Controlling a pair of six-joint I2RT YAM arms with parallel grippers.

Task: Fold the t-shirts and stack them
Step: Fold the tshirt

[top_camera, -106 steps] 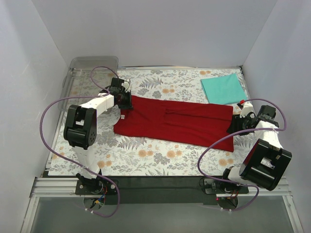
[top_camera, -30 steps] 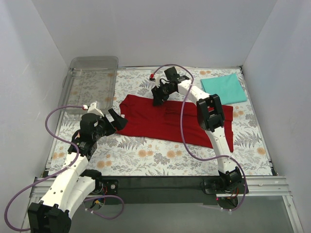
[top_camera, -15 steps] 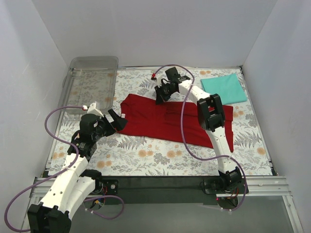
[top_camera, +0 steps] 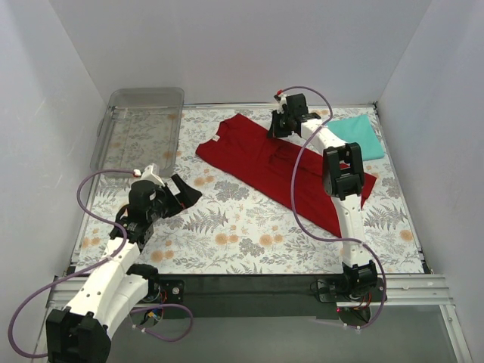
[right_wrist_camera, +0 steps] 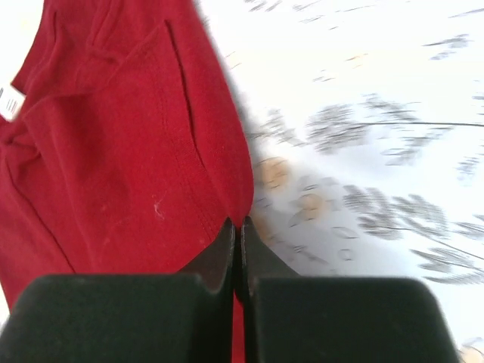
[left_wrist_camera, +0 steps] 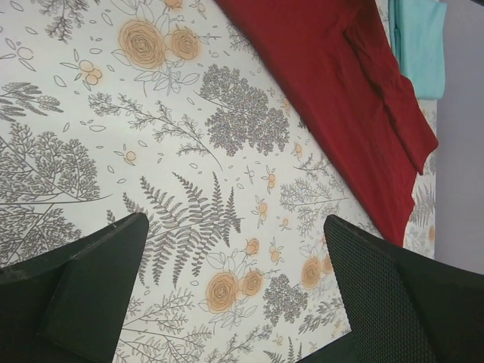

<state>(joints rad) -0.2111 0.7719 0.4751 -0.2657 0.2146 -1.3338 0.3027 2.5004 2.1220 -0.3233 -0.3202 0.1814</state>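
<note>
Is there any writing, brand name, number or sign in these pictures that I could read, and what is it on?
No text can be read in any view.
Small white tag at the neck of the dark red cloth t-shirt: dark marks on it, too blurred to read.
Floral-patterned mat: only flowers and ferns, no words.

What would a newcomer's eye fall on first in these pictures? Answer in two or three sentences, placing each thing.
The dark red t-shirt lies slantwise across the far middle of the floral mat, with the right gripper pinched shut on its far edge. A folded teal t-shirt sits in the far right corner, and the left gripper hangs open over the mat's near left.
</note>
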